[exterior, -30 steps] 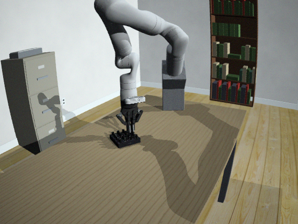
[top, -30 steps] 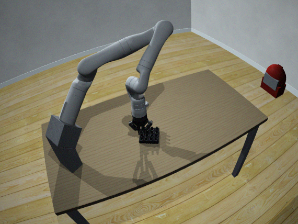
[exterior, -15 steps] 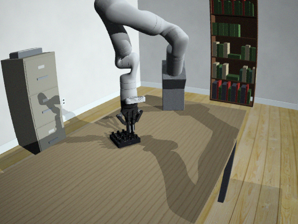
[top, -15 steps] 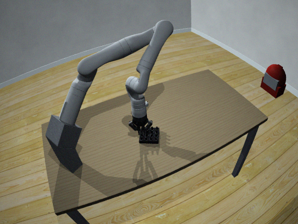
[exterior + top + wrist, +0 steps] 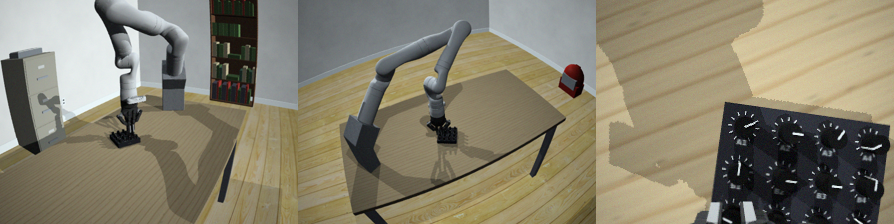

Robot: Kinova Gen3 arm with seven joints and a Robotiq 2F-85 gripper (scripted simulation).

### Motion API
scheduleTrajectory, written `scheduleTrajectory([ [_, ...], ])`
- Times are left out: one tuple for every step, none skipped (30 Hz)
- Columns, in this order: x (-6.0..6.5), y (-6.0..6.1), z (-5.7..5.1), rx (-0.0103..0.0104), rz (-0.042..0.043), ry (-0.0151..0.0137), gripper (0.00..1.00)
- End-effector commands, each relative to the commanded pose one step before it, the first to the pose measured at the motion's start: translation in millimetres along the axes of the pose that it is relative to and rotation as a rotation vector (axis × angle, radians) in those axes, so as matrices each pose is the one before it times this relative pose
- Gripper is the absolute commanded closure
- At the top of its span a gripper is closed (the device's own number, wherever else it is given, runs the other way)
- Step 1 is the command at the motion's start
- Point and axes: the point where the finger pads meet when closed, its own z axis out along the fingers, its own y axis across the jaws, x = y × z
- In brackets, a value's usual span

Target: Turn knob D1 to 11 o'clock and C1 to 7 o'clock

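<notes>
The counter is seen as matt brown wood grain; the knob box looks like matt black plastic.

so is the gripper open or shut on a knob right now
Shut on a knob. In the wrist view the fingers flank a first-column knob below B1 on the knob box; its label is cut off.

the only readable print is on the top face of the knob box, seen in the wrist view. pale names sit under the knobs: a1 under the first knob in the upper row shown, a3 further along, and b3 and b4 in the row below. the other names there are too blurred to read.
</notes>
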Motion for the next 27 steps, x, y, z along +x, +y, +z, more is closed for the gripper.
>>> scheduleTrajectory([
  [0.19,-0.13,0.25,0.00029,-0.02170,-0.00029,0.92],
  [0.00,0.00,0.00,0.00000,-0.01130,0.00000,0.92],
  [0.00,0.00,0.00,0.00000,-0.01177,0.00000,0.92],
  [0.00,0.00,0.00,0.00000,-0.01228,0.00000,0.92],
  [0.00,0.00,0.00,0.00000,-0.01278,0.00000,0.92],
  [0.00,0.00,0.00,0.00000,0.00000,0.00000,0.92],
  [0.00,0.00,0.00,0.00000,0.00000,0.00000,0.92],
  [0.00,0.00,0.00,0.00000,-0.01324,0.00000,0.92],
  [0.00,0.00,0.00,0.00000,-0.01373,0.00000,0.92],
  [0.00,0.00,0.00,0.00000,-0.01417,0.00000,0.92],
  [0.00,0.00,0.00,0.00000,-0.01463,0.00000,0.92],
  [0.00,0.00,0.00,0.00000,-0.01508,0.00000,0.92],
  [0.00,0.00,0.00,0.00000,-0.01549,0.00000,0.92],
  [0.00,0.00,0.00,0.00000,-0.01593,0.00000,0.92],
  [0.00,0.00,0.00,0.00000,-0.01630,0.00000,0.92],
  [0.00,0.00,0.00,0.00000,-0.01672,0.00000,0.92],
  [0.00,0.00,0.00,0.00000,-0.01706,0.00000,0.92],
  [0.00,0.00,0.00,0.00000,-0.01746,0.00000,0.92],
  [0.00,0.00,0.00,0.00000,-0.01777,0.00000,0.92],
  [0.00,0.00,0.00,0.00000,-0.01813,0.00000,0.92],
  [0.00,0.00,0.00,0.00000,-0.01842,0.00000,0.92],
  [0.00,0.00,0.00,0.00000,-0.01874,0.00000,0.92],
  [0.00,0.00,0.00,0.00000,0.00000,0.00000,0.92],
  [0.00,0.00,0.00,0.00000,0.00000,0.00000,0.92],
  [0.00,0.00,0.00,0.00000,-0.01900,0.00000,0.92],
  [0.00,0.00,0.00,0.00000,-0.01928,0.00000,0.92],
  [0.00,0.00,0.00,0.00000,-0.01952,0.00000,0.92],
])
